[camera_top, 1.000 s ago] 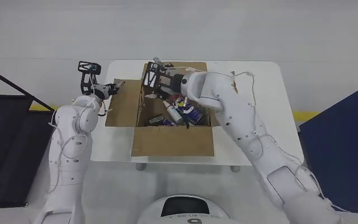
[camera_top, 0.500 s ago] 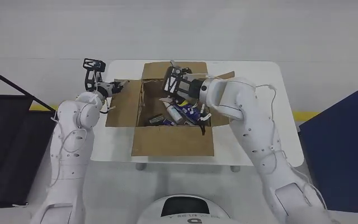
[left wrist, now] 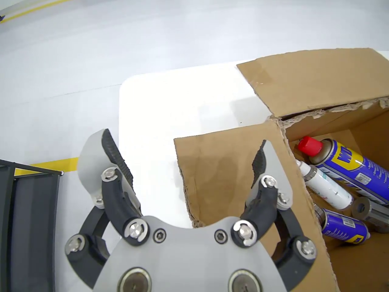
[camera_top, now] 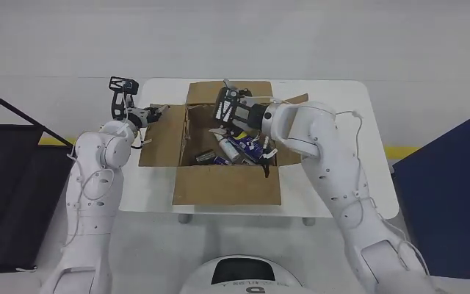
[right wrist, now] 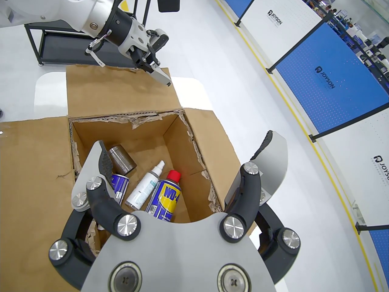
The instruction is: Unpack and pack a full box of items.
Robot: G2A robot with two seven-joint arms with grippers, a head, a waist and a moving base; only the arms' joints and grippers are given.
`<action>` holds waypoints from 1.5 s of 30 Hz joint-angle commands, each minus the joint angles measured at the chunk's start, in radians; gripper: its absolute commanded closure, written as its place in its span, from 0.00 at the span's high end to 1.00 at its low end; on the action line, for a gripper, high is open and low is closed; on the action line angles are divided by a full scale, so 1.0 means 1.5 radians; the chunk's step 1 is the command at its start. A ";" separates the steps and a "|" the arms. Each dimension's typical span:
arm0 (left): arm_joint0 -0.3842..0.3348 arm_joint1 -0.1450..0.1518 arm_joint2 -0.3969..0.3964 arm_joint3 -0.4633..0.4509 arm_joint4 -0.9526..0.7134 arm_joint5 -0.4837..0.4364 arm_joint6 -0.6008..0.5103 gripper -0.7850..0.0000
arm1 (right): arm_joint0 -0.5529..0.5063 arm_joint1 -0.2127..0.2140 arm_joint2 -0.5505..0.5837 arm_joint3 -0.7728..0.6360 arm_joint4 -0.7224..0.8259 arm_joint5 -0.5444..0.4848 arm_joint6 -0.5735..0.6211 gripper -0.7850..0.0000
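Your left gripper (left wrist: 185, 141) is spread wide and empty, poised close over the left flap (left wrist: 225, 165) of the box (camera_top: 228, 187). Whether a finger touches the cardboard cannot be told. Risk: if you lower or sweep it from here, a finger is likely to hook the flap's torn edge and drag the box across the table (camera_top: 330, 147), shifting every target inside.

Inside the box the items lie loose on the floor. A cylinder (right wrist: 121, 159) has a small can (right wrist: 118, 183) just beside it, and a bottle (right wrist: 146, 185) and a red-capped can (right wrist: 165, 197) lie side by side, touching. Risk: all are round and crowded, so a grasp may pinch two together or send one rolling.

Your right gripper (right wrist: 185, 144) is also wide open and empty, above the box's opening. Risk: on a straight descent one finger may strike the wall or the ragged rim, and the smooth cylinder may slip from a shallow hold.
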 commanded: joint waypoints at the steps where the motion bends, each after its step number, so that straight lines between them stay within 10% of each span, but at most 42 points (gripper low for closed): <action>1: 0.000 0.000 0.000 0.000 0.000 0.000 0.000 1.00 | -0.004 -0.001 0.000 0.008 -0.013 0.041 0.004 1.00; 20: 0.000 0.000 0.000 0.000 0.000 0.000 0.000 1.00 | 0.074 -0.034 -0.103 0.169 0.207 0.325 0.327 0.95; 27: 0.000 0.000 0.000 0.000 0.000 0.000 0.000 1.00 | 0.130 -0.046 -0.128 0.289 0.257 0.335 0.381 0.78; 30: 0.000 0.000 0.000 0.000 0.000 0.000 0.000 1.00 | 0.146 -0.049 -0.138 0.325 0.258 0.339 0.390 0.91; 45: 0.000 0.000 0.000 0.000 0.000 0.000 0.000 1.00 | 0.224 -0.076 -0.192 0.516 0.270 0.357 0.399 0.84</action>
